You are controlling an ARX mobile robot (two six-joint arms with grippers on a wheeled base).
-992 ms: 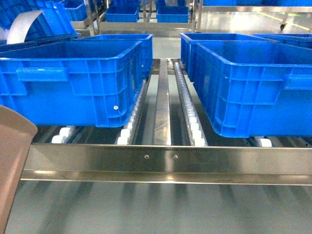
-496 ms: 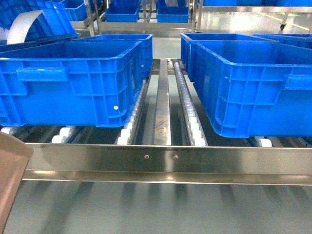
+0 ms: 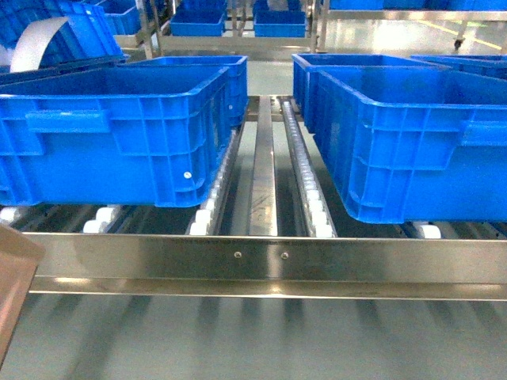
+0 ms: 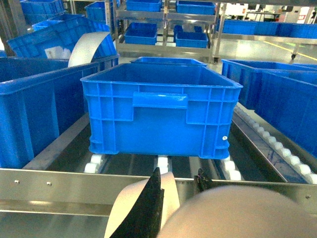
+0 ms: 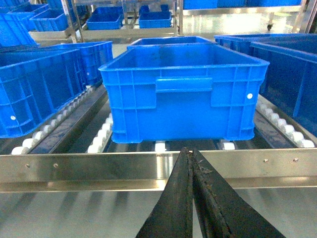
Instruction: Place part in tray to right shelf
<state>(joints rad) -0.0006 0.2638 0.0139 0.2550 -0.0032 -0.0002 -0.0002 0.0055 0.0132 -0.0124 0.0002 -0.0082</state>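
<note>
Left tool point(image 4: 178, 191) not on tray point(image 4: 237, 213) handle, R tool point(image 5: 192, 198) closed, empty. Part not visible. Carry step, judging: next needs part located, tray brought toward right shelf point(image 3: 269, 265)

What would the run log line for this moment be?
left gripper: not on tray | right gripper: shut, nothing held | part: not visible | shelf: blue crates on rollers

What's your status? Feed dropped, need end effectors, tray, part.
Right end effector shut, empty. Left end effector not on tray. Part not seen. Crates fill the shelf.
</note>
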